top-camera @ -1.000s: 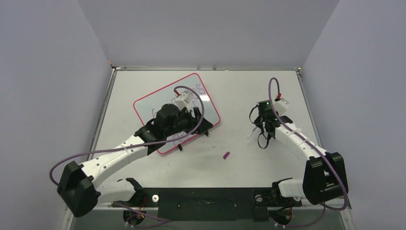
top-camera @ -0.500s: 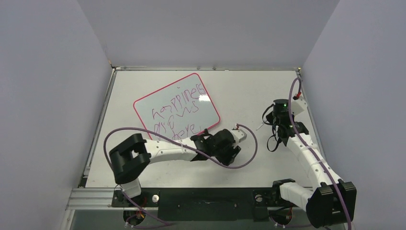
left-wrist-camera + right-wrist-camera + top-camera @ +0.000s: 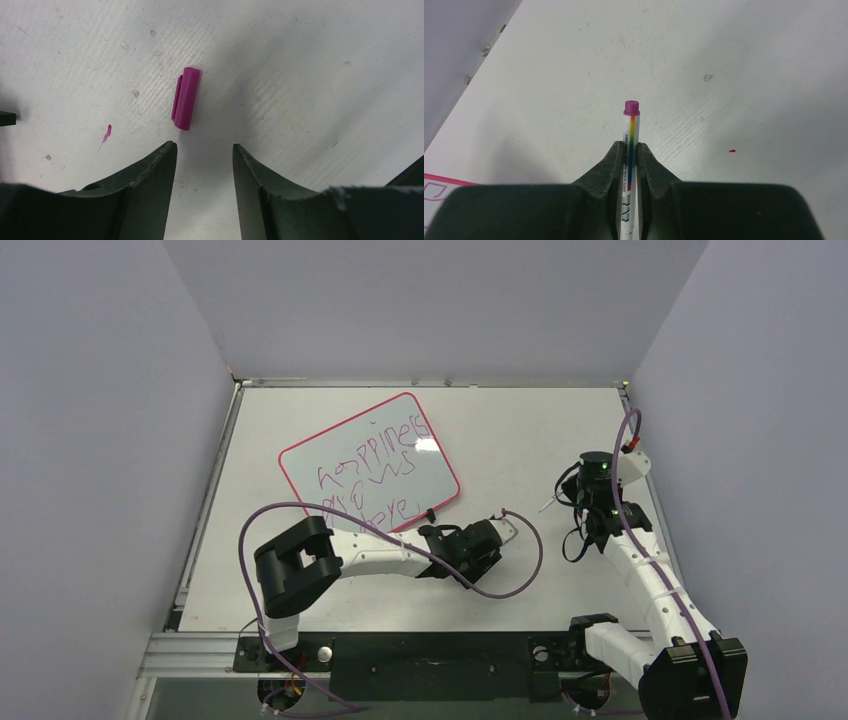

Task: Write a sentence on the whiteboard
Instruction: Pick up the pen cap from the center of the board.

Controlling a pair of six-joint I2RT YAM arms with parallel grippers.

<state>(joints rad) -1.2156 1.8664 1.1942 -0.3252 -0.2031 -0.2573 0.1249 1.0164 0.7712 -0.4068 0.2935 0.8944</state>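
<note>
The whiteboard (image 3: pixel 345 455), pink-framed, lies tilted at the table's back left. The purple sentence (image 3: pixel 368 472) fills it in three slanted lines, starting "happiness". My left gripper (image 3: pixel 463 562) hovers low over the table just right of the board's near corner. In the left wrist view it (image 3: pixel 203 148) is open and empty, with a magenta marker cap (image 3: pixel 185 98) lying just beyond its fingertips. My right gripper (image 3: pixel 581 513) is at the right side, shut on a white marker (image 3: pixel 631 125) with a rainbow stripe and a purple end. The board's corner (image 3: pixel 434 186) shows in the right wrist view.
Grey walls close in the table's left, back and right sides. A small purple ink smear (image 3: pixel 106 135) is left of the cap, and a red speck (image 3: pixel 732 150) lies on the table. The table's metal edge (image 3: pixel 474 65) runs along the wall.
My left arm swung off the whiteboard to the table at its right, uncovering the writing, and now sits over the cap. My right arm moved right and back with the marker.
</note>
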